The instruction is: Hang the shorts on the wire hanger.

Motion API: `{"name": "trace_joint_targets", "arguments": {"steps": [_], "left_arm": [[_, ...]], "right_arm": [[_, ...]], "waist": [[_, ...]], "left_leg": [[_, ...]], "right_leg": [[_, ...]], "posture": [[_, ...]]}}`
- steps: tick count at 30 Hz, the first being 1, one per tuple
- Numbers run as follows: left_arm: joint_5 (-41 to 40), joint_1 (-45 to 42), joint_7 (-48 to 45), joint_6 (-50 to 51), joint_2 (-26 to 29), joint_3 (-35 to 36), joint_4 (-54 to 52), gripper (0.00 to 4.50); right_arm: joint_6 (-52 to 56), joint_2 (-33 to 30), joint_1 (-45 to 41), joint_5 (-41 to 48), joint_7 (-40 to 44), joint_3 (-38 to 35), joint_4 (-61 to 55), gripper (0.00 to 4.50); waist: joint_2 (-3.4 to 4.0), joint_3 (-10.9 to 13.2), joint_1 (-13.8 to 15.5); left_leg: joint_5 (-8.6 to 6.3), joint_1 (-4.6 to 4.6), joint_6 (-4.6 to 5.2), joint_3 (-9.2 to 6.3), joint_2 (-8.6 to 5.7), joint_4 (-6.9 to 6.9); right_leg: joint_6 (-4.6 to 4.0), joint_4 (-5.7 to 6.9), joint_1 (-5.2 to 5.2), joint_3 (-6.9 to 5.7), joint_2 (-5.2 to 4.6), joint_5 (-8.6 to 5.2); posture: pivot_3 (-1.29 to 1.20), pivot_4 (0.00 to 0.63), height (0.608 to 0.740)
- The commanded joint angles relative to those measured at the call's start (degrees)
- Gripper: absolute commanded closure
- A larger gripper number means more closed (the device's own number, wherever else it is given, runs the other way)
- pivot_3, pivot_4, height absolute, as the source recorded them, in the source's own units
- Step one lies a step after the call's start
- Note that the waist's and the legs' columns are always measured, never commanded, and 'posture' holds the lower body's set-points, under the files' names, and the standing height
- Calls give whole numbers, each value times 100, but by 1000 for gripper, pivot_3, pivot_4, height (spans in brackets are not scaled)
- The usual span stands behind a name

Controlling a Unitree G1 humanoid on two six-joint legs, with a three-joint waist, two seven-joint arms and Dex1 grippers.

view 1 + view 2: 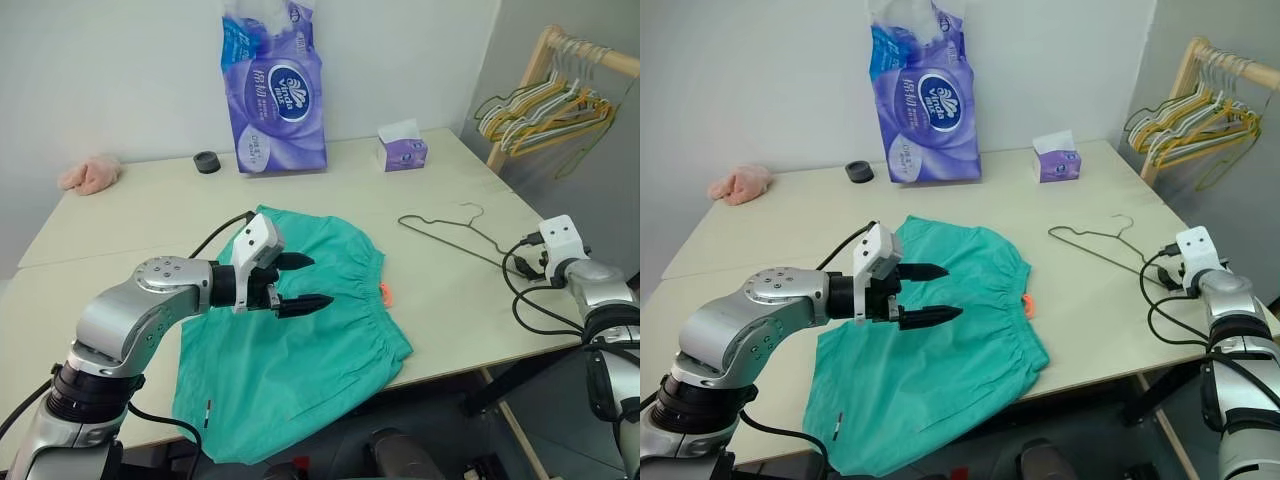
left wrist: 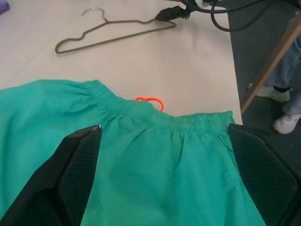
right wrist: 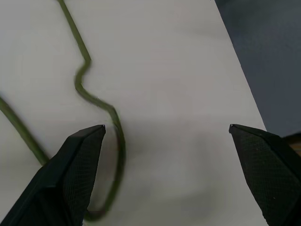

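The teal-green shorts [image 1: 300, 350] lie flat on the table's front part, hanging a little over the near edge. Their gathered waistband and a small orange tag [image 1: 386, 292] face the right. My left gripper [image 1: 320, 282] hovers well above the middle of the shorts, open and empty, pointing right toward the waistband [image 2: 197, 123]. The thin olive wire hanger [image 1: 450, 243] lies flat on the table to the right of the shorts. My right gripper [image 3: 167, 129] is at the hanger's right end by the table's right edge. It is open, and the hanger's bent wire [image 3: 121, 141] lies beside one finger.
A purple tissue pack [image 1: 275, 100], a small tissue box [image 1: 402, 152] and a black round cap [image 1: 207, 162] stand at the back of the table [image 1: 150, 215]. A pink cloth lump [image 1: 90, 173] lies far left. A wooden rack of bunched hangers [image 1: 545, 105] stands right. A person's shoes [image 2: 287, 123] show beyond the table.
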Motion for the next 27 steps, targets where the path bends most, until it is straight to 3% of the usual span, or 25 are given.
{"name": "trace_joint_targets", "arguments": {"steps": [1,5,13,18,22,27], "left_arm": [[58,-175,-87,-150,15,63,-20,22],[93,-151,-146,-201,64,71,-23,22],[153,-79,-299,-286,179,152,7,22],[151,-51,-430,-336,249,146,16,22],[148,-40,-479,-347,244,139,19,22],[203,-101,-445,-404,163,108,109,22]], "right_arm": [[-211,-177,-257,-420,352,305,176,0],[-351,-218,-273,-602,1113,522,183,0],[-511,-520,152,-704,3456,941,-519,0],[-249,-784,515,-663,4292,1012,-1094,0],[116,-689,511,-524,3988,750,-1223,0],[715,-186,-3,-156,2287,8,-565,0]], "waist": [[-1,0,-21],[-2,-1,-26],[-5,-3,-20],[-7,-4,1],[-9,-5,-4],[-21,-12,-52]], "left_leg": [[0,1,0,-2,-1,0],[0,3,0,-17,-1,1],[-1,12,0,-42,0,1],[-5,33,-4,-52,-1,2],[-6,34,-6,-54,-2,4],[-6,38,-7,-50,0,3]], "right_leg": [[1,0,1,1,0,-1],[4,-3,6,-4,0,-2],[6,-11,21,-20,1,-3],[36,-26,52,-28,0,-21],[40,-26,54,-29,-2,-23],[18,-23,54,-23,-1,-11]], "posture": [[-252,45,740],[-251,45,740],[-253,44,740],[-260,44,740],[-264,45,740],[-267,44,740]]}}
